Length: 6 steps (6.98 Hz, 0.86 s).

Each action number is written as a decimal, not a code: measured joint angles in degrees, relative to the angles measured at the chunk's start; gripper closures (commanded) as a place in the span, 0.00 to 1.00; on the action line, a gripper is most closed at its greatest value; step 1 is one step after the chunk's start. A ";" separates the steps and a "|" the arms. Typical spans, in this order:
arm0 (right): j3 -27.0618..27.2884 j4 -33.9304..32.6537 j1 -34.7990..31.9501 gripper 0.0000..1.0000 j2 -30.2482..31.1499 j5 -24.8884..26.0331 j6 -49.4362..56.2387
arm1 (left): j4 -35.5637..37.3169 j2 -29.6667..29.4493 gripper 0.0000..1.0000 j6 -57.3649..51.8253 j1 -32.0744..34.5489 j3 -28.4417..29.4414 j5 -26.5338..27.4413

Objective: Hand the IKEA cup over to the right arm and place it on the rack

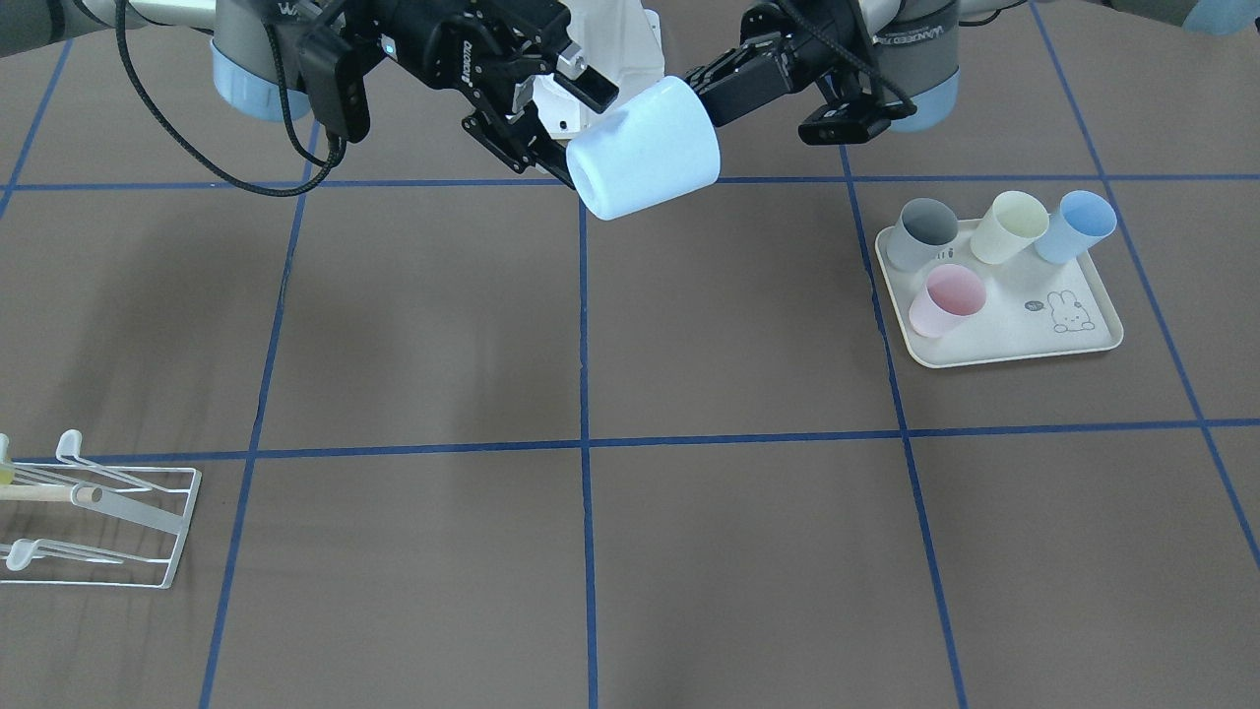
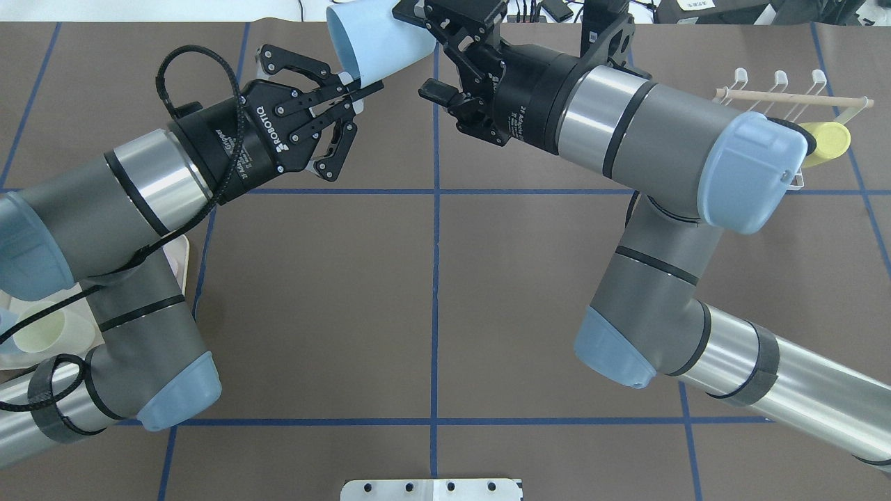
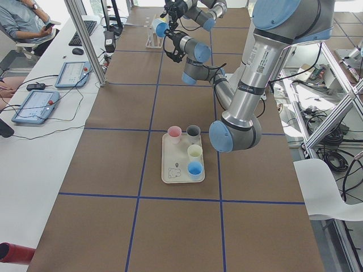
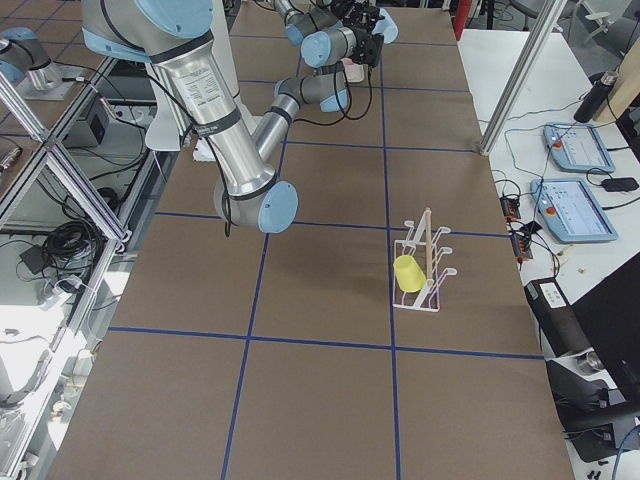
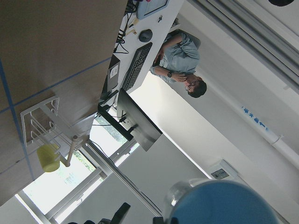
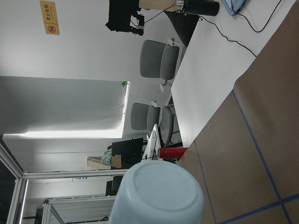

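The IKEA cup (image 1: 650, 148) is pale blue and hangs on its side in the air over the table's middle, well out from the robot's base. My left gripper (image 1: 695, 89) is shut on its rim, and the overhead view shows the same left gripper (image 2: 359, 86) pinching the wall of the cup (image 2: 376, 40). The right arm's gripper (image 1: 569, 123) stands open, its fingers on either side of the cup's closed base. That base (image 6: 161, 193) fills the lower right wrist view. The white wire rack (image 1: 98, 512) sits at the table's end on the right arm's side.
A yellow cup (image 2: 828, 142) hangs on the rack (image 2: 793, 94). A cream tray (image 1: 994, 340) with a rabbit drawing holds grey, yellow, blue and pink cups on the left arm's side. A person sits at a desk (image 3: 22, 20) beside the table.
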State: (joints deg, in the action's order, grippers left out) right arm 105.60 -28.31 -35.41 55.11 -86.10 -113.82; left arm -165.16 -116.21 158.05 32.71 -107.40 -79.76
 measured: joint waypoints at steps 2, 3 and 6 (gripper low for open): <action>-0.09 -0.05 0.06 0.01 -0.16 0.24 0.00 | 0.01 -0.34 1.00 -0.21 -1.93 -0.15 1.58; -0.11 -0.07 0.11 0.01 -0.22 0.54 0.00 | 0.01 -0.61 1.00 -0.26 -2.55 -0.27 2.04; -0.29 -0.08 0.22 0.29 -0.26 0.83 -0.02 | -0.01 -1.09 1.00 -0.28 -3.05 -0.40 2.32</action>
State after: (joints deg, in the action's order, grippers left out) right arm 105.31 -28.39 -35.19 54.85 -85.27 -113.84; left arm -165.17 -117.30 157.76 29.66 -107.80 -77.44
